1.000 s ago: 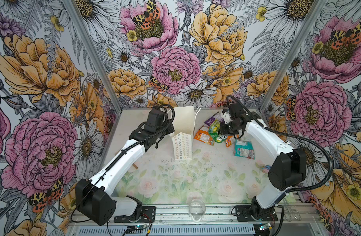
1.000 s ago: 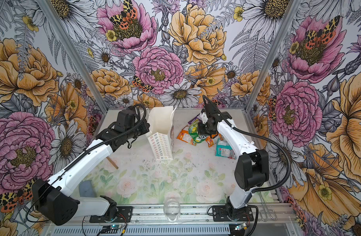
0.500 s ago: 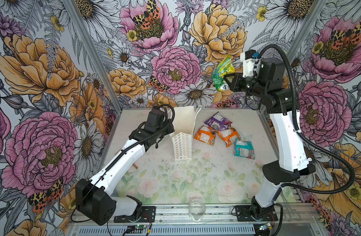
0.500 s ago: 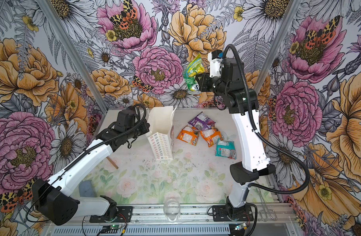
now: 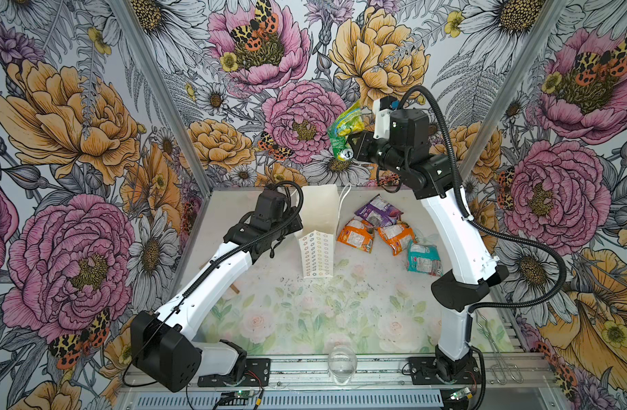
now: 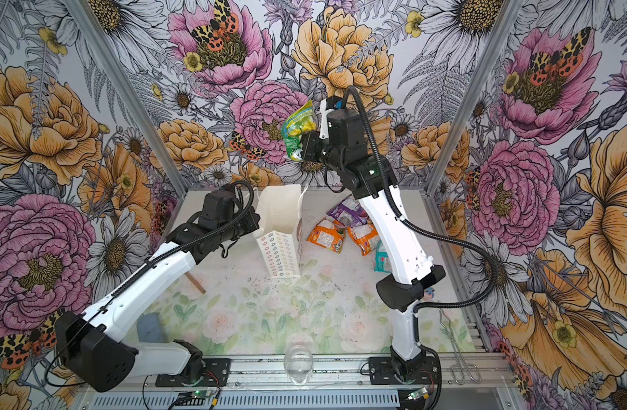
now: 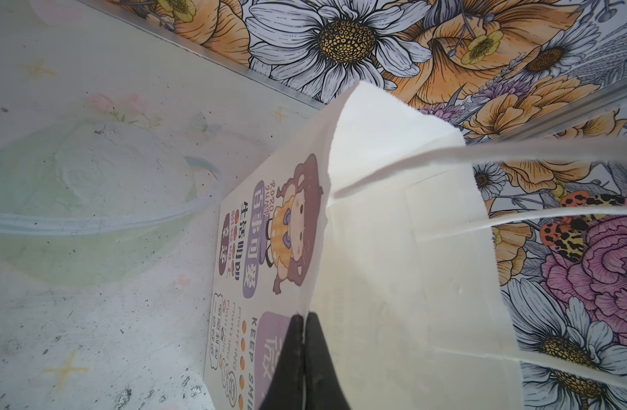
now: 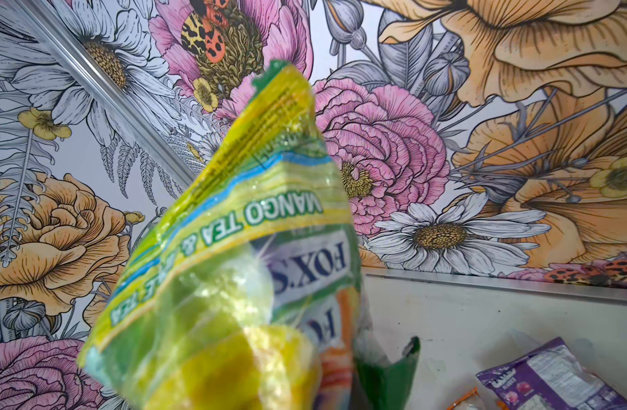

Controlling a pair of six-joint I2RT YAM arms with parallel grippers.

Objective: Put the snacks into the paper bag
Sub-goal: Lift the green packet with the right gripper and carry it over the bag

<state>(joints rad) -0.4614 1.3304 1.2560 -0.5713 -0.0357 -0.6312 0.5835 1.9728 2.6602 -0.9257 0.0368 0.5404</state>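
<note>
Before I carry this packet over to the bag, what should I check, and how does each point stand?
1. Grip on the green-yellow packet: right fingers shut on it, held high. Ok.
2. Hold on the paper bag: left fingers pinch its rim. Ok.
3. Bag upright, mouth open: ok.
4. Packet lined up over the mouth: cannot tell from these views.
5. Cord handles clear of the mouth: cannot tell.
</note>
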